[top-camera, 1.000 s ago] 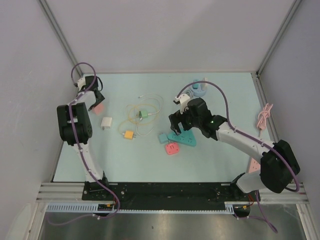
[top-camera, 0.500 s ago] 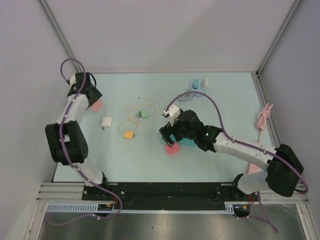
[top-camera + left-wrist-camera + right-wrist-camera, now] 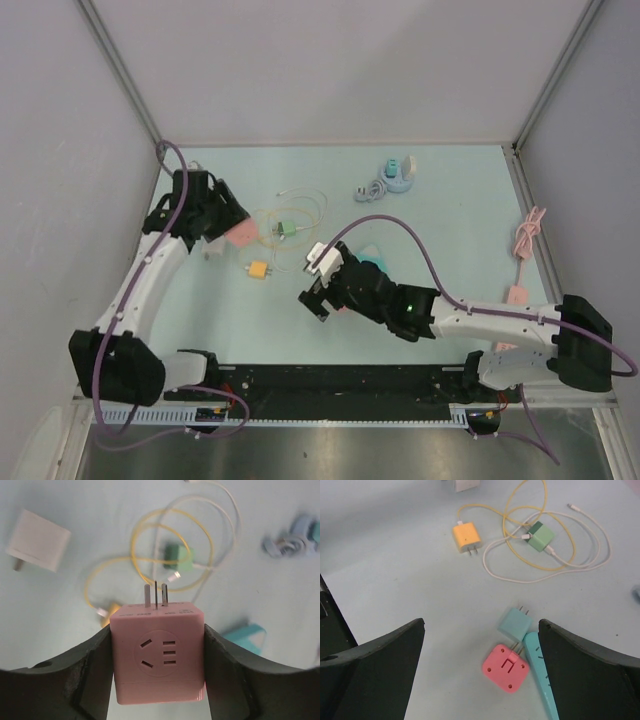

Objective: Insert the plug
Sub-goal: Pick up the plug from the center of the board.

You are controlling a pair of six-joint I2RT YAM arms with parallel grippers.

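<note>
Nearest the arm bases, the right claw (image 3: 481,625) hangs over the pale blue-green desk (image 3: 395,580) with its two jaws spread wide and nothing between them. Below it lie three things close together: one coral square adapter (image 3: 506,667), one small teal plug block (image 3: 515,622) just beside it, and one teal power strip (image 3: 542,680) along their right side.

Farther out sit three small chargers: one orange (image 3: 467,537), one green (image 3: 541,536) and one white (image 3: 38,541). Two thin cables loop around the green one, a yellow cable (image 3: 507,517) and a white cable (image 3: 590,555).

The left claw (image 3: 157,630) is clamped on the one pink cube plug adapter (image 3: 157,660), one finger pressed on each side face, and holds it above the desk left of the cable loops. Its three metal prongs (image 3: 156,594) point straight out ahead of the claw, toward the cables, so the prong axis runs along the claw's reach. A socket face looks back at the wrist camera.

Farthest off lies one grey-blue coiled cable (image 3: 375,188) with a teal piece beside it. One pink cable (image 3: 527,235) lies at the right edge.
</note>
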